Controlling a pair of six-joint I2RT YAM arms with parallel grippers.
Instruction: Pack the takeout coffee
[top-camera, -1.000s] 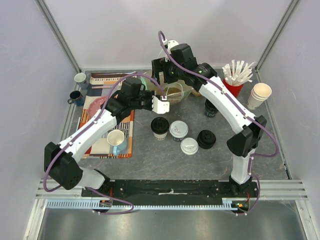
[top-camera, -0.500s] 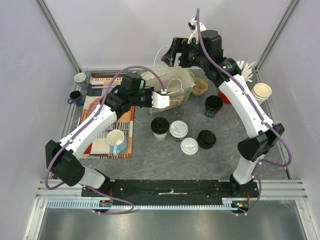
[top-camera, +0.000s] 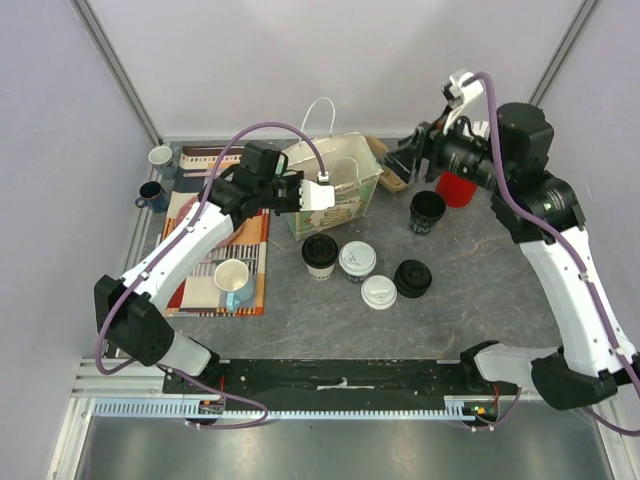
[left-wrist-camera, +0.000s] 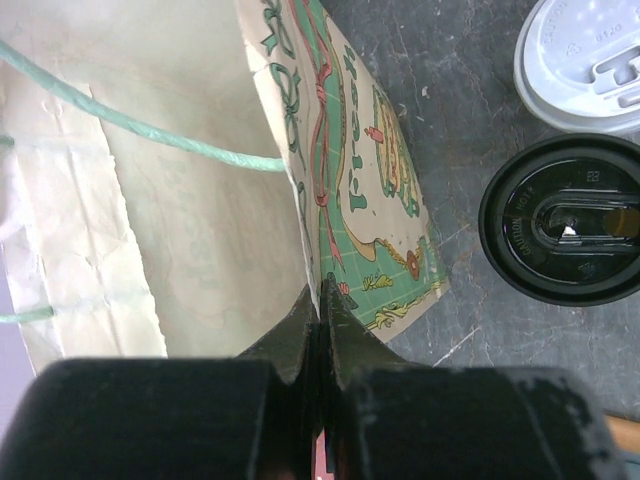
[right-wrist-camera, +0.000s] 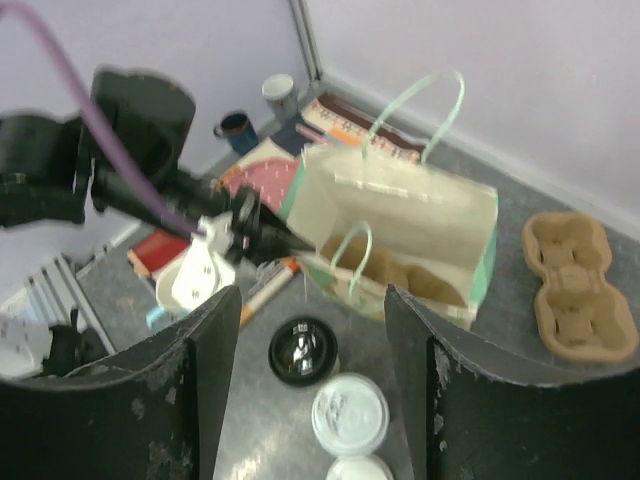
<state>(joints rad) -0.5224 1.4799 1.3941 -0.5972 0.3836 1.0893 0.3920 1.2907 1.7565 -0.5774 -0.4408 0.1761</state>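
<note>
In front of the upright cream paper bag with pale green string handles (top-camera: 335, 190), on the grey counter (top-camera: 300, 310): a small pale paper cup with a white sip lid (top-camera: 357, 258), upright, long axis vertical, lid upward. A little farther from the bag, a loose white lid, flat on the counter. Just beside the first, a paper cup with a black lid (top-camera: 319, 250), also upright. Near these, a loose black lid (top-camera: 412, 277), flat on the counter. Off the bag's right-arm end, a lidless black cup (top-camera: 427, 211), mouth up. Behind that end, a brown pulp cup carrier (right-wrist-camera: 580, 290), hollows upward.

Bag mouth open upward, printed side toward the cups. Inside, at the bottom, something brown and moulded, too unclear to name.

Left tool (left-wrist-camera: 320, 300) pinched together on the bag's wall. Right tool (right-wrist-camera: 312, 390) held high off the bag's right-arm end, fingers apart, nothing between them.
</note>
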